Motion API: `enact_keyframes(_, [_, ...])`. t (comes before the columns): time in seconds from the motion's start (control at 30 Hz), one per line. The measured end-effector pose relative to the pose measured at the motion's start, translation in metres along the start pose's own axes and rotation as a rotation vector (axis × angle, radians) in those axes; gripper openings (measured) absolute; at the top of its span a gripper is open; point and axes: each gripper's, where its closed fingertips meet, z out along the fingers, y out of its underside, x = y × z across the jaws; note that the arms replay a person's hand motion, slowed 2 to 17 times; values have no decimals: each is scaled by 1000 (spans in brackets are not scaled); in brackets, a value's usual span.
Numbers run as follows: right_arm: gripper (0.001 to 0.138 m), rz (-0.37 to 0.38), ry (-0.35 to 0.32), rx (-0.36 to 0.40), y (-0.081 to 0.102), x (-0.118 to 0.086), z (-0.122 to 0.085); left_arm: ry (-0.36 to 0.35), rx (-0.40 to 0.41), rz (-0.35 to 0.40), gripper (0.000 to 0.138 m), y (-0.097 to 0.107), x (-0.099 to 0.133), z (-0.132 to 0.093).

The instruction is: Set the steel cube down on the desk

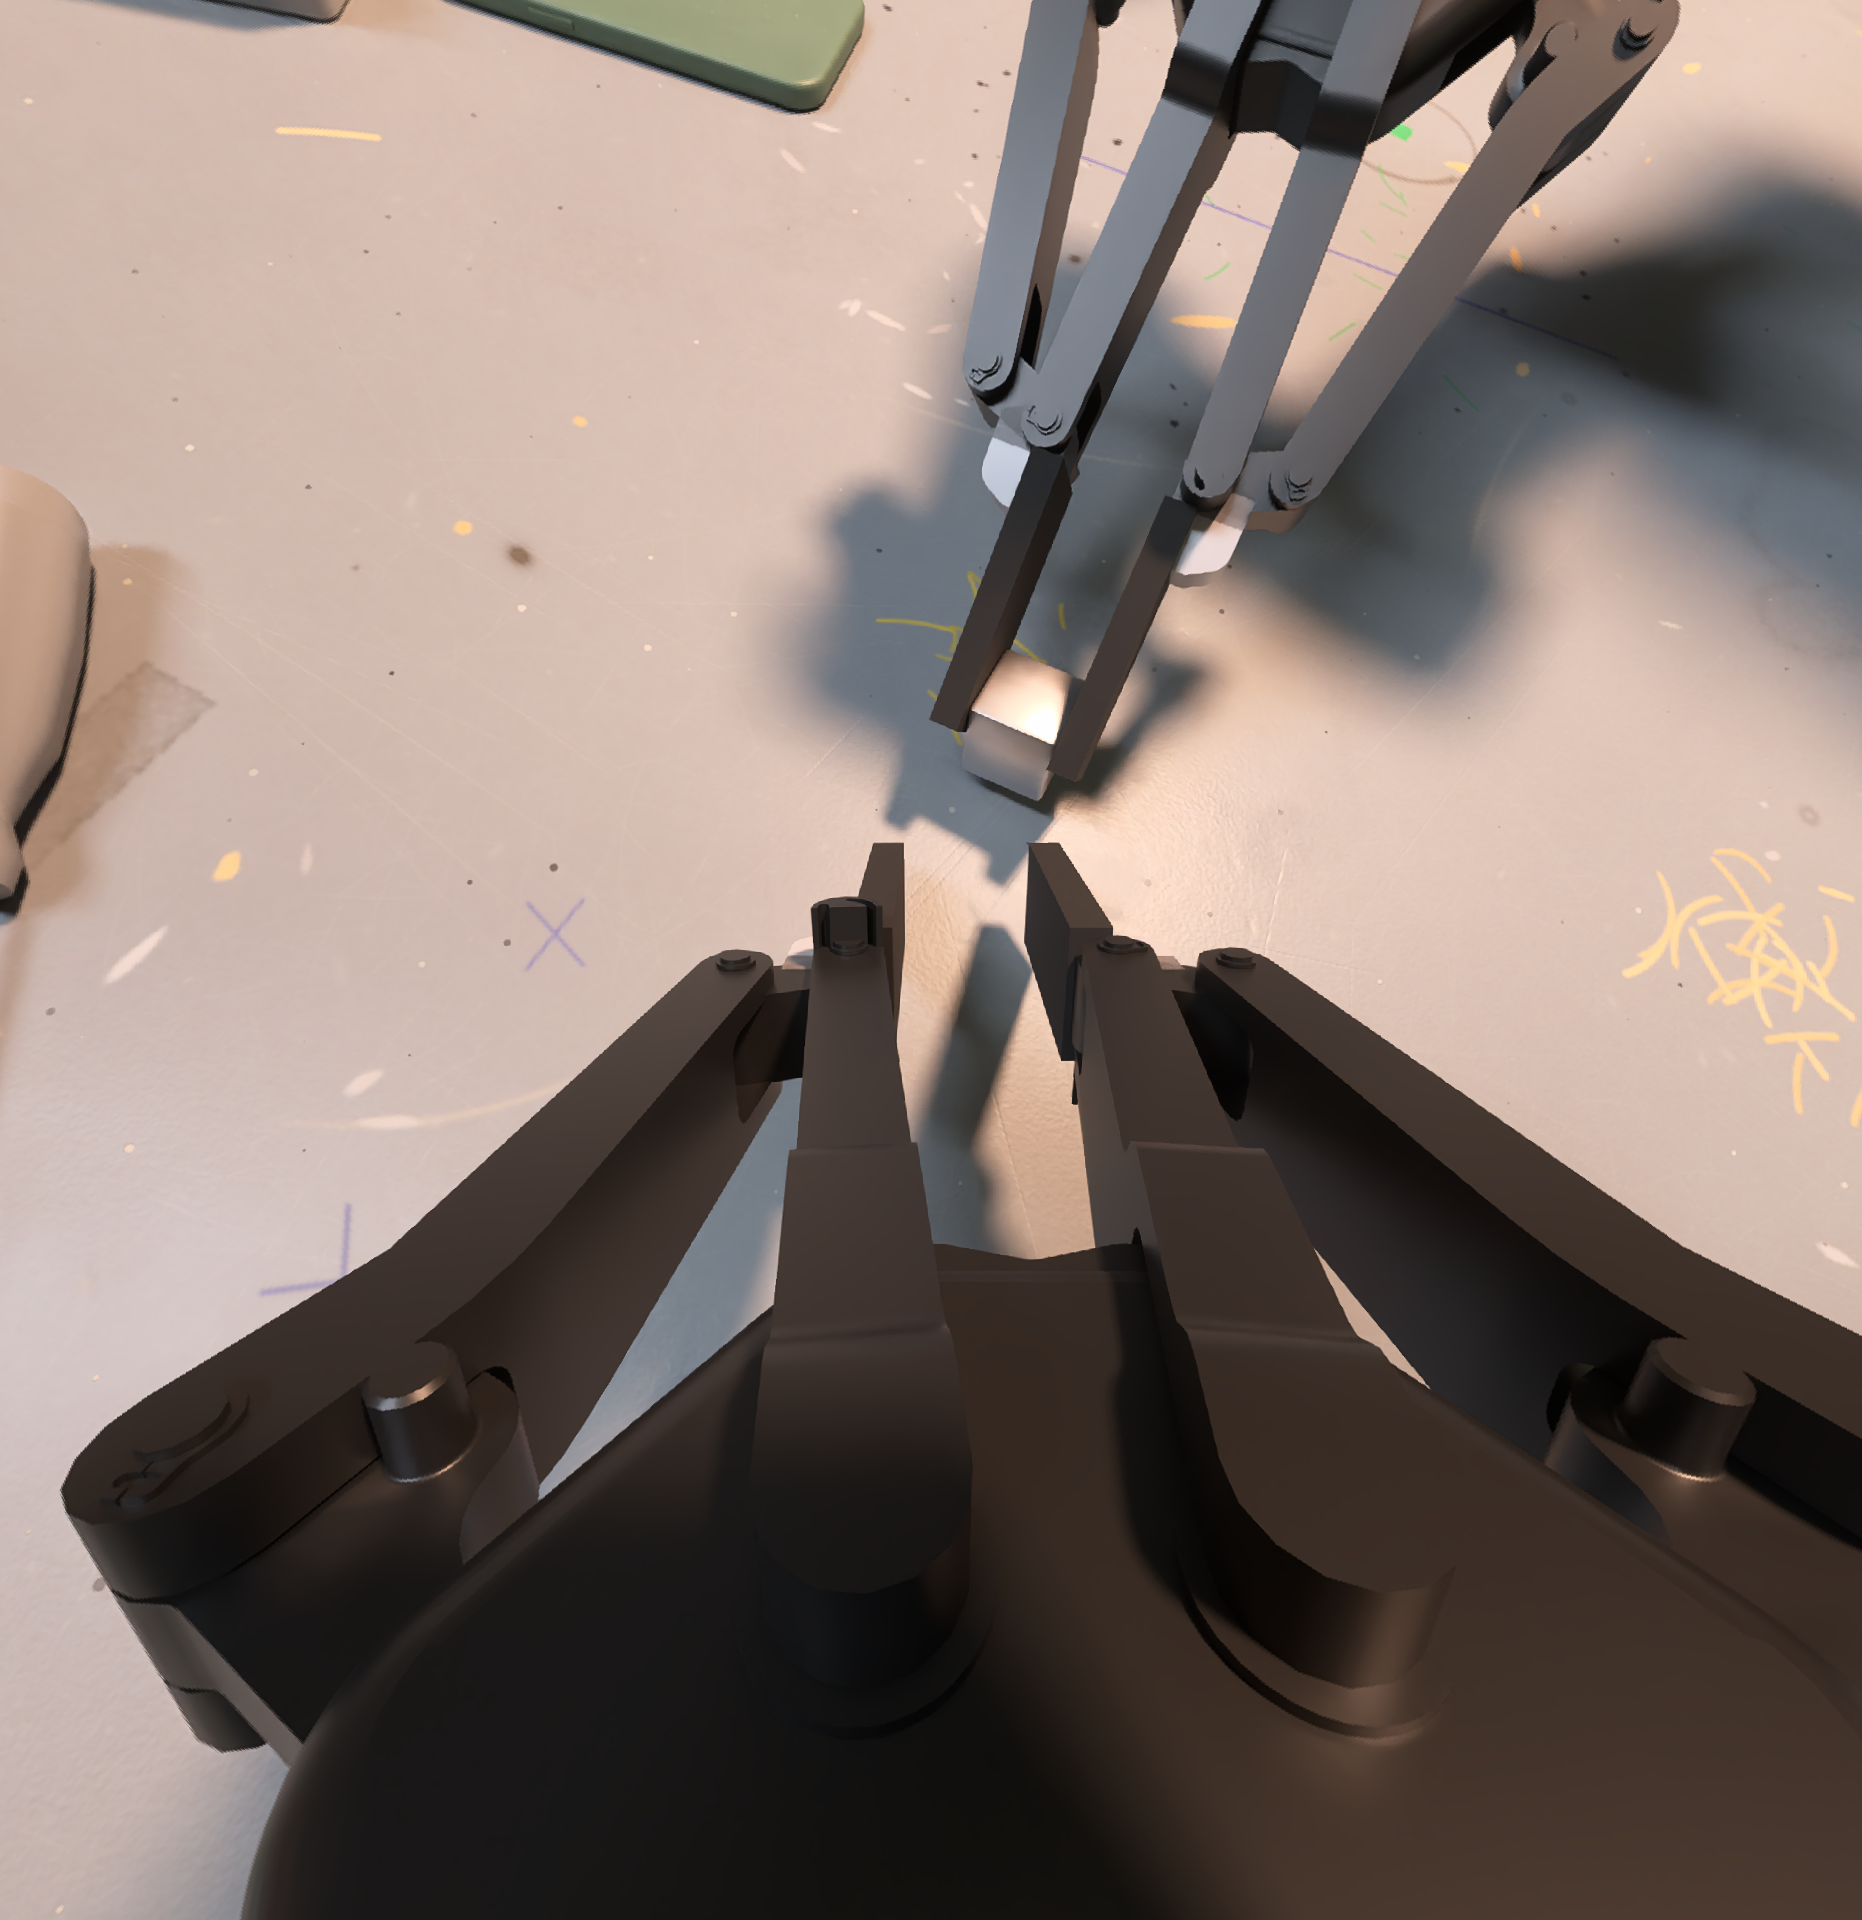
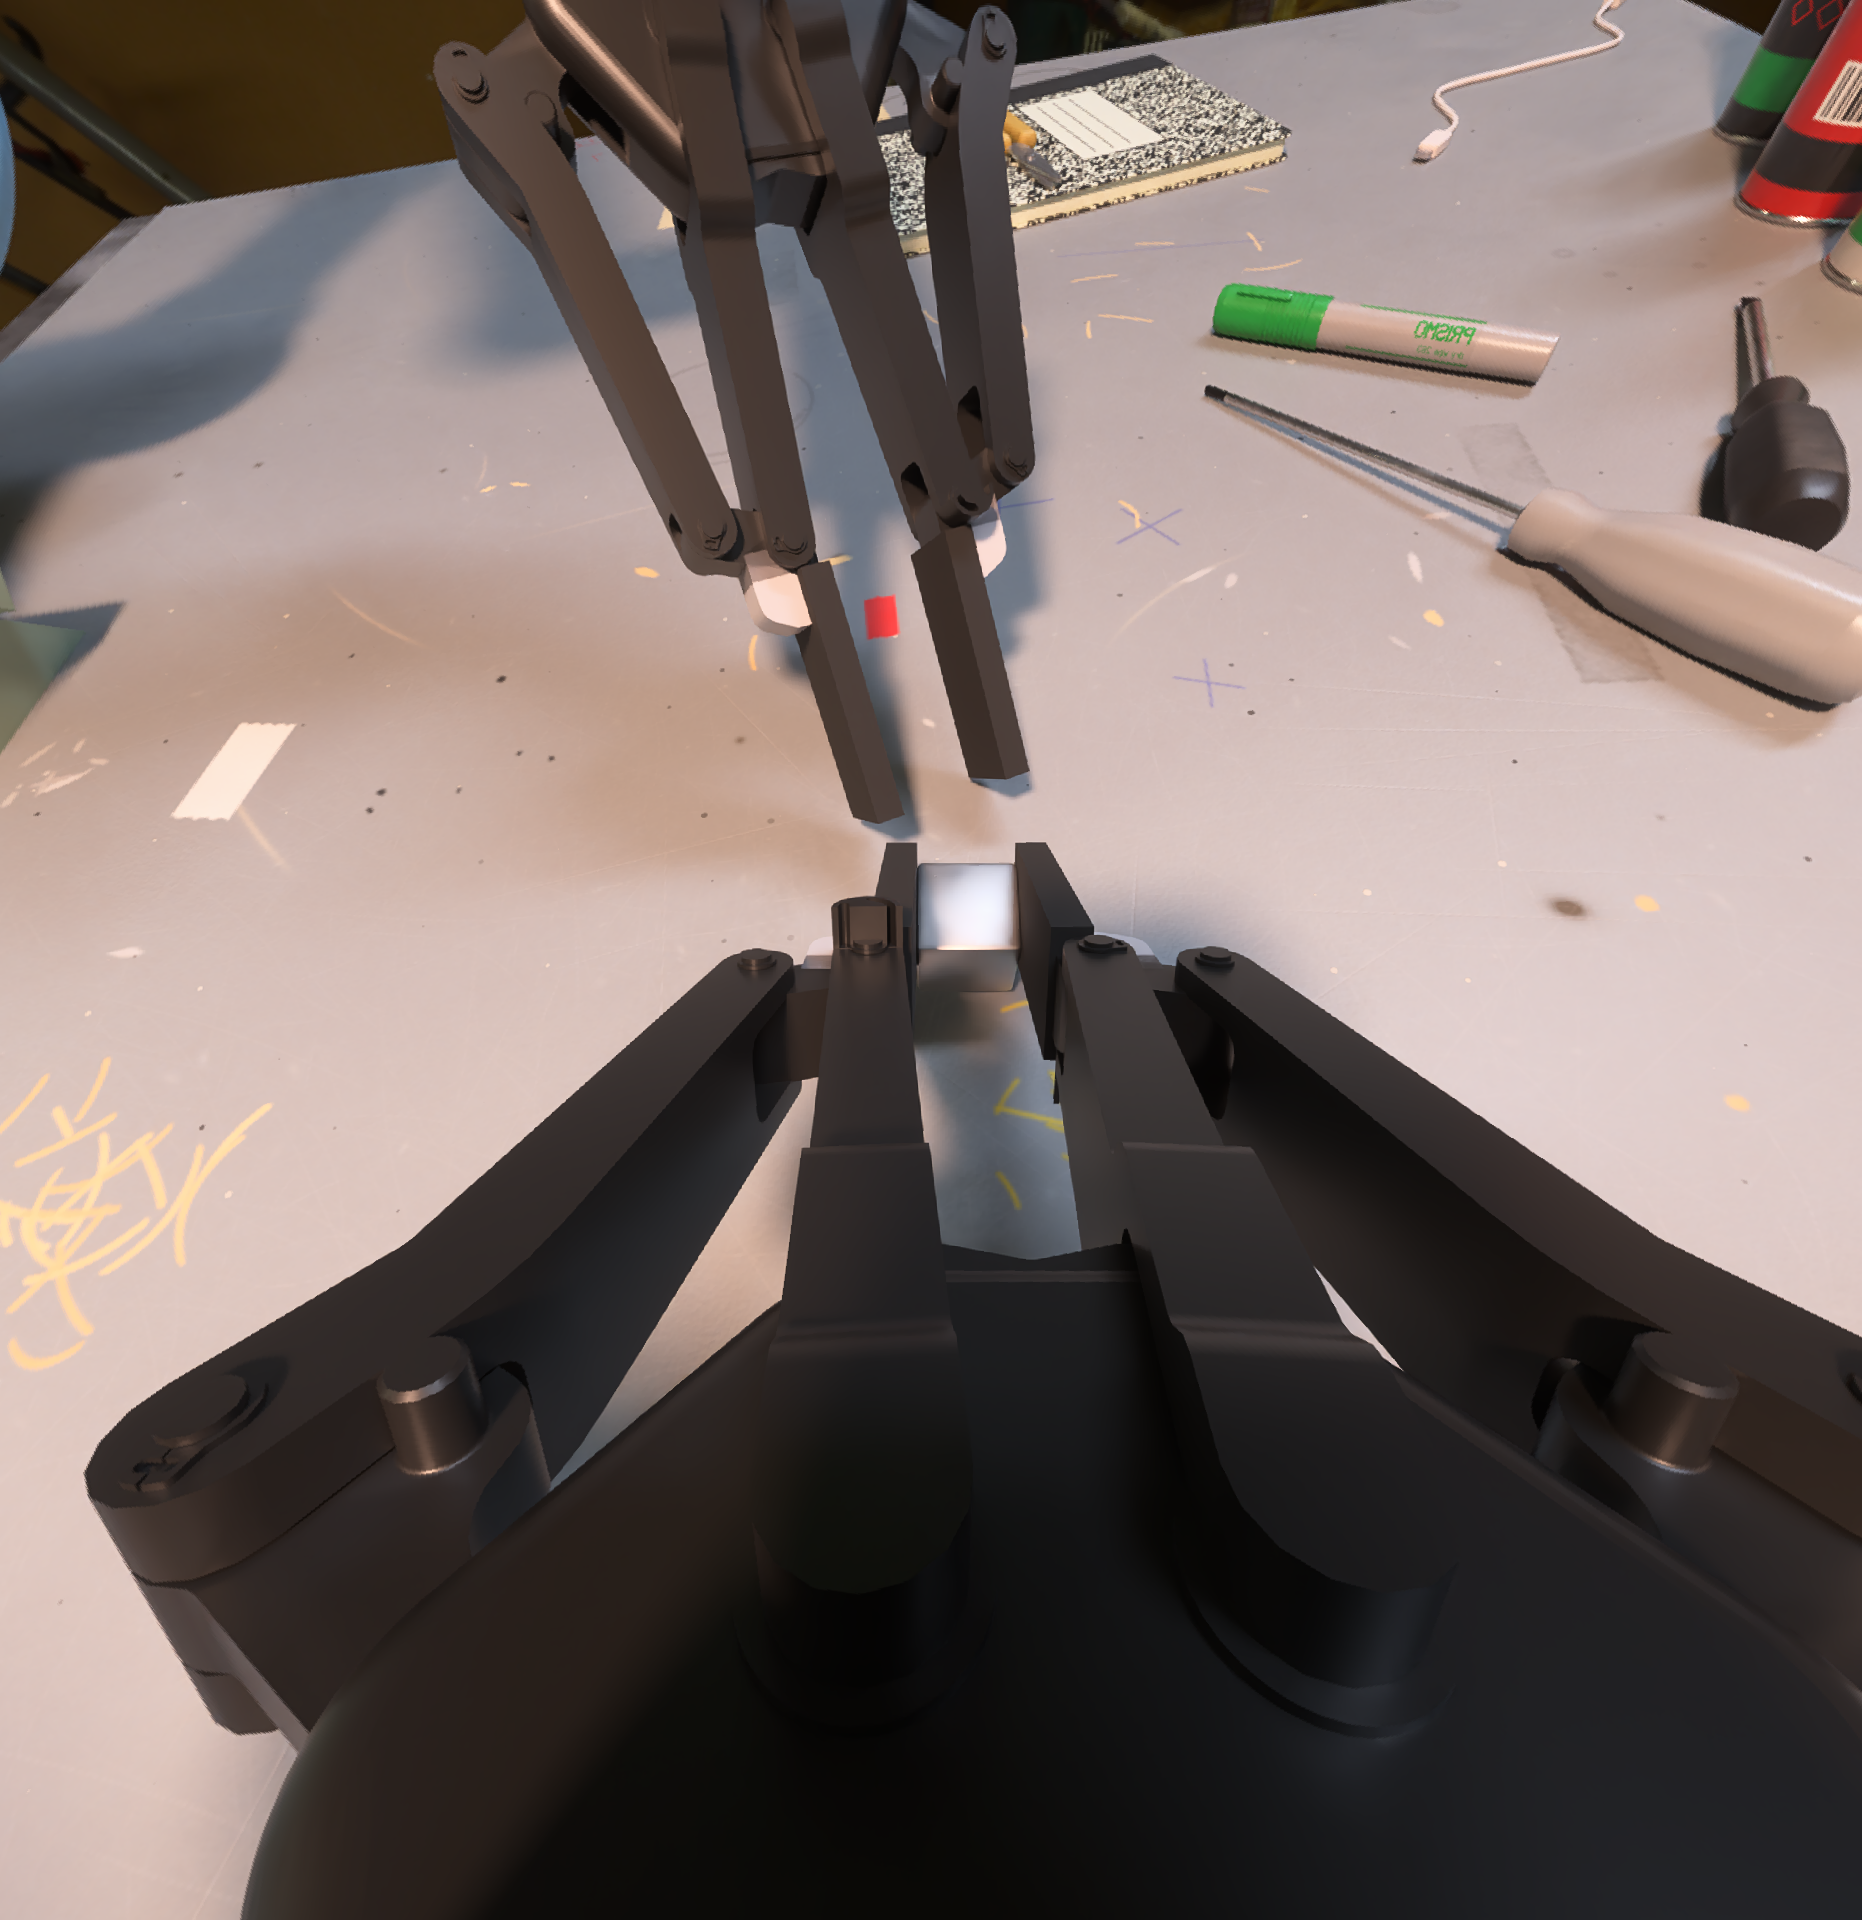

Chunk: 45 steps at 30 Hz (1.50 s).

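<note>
Starting at the left of the right wrist view, a strip of white tape [image 2: 233, 771] lies flat on the grey desk [image 2: 491, 935], with yellow scribbles nearer the edge. Toward the middle, the left gripper [image 2: 942, 795] hangs just above the surface with a narrow gap between its fingers and nothing in them; a small red square [image 2: 881, 616] shows on the desk behind it. Just in front, the right gripper [image 2: 966, 862] is clamped on the steel cube [image 2: 965, 920], one finger pressed to each side face. In the left wrist view the cube [image 1: 1013, 730] sits at the tabletop, its lower edge meeting its own shadow, though I cannot tell whether it actually touches. Farther right lie a speckled notebook [image 2: 1135, 125], a green-capped marker [image 2: 1379, 332], a grey-handled screwdriver [image 2: 1675, 592], a black-handled screwdriver [image 2: 1779, 457] and spray cans [image 2: 1820, 135] at the corner.
</note>
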Motion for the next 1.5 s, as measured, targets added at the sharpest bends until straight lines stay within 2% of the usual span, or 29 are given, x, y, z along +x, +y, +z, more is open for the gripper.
enact_keyframes(1.5, [25,-7,-8,4,-4,-1,2,-8,0,-2,32,1,0,0])
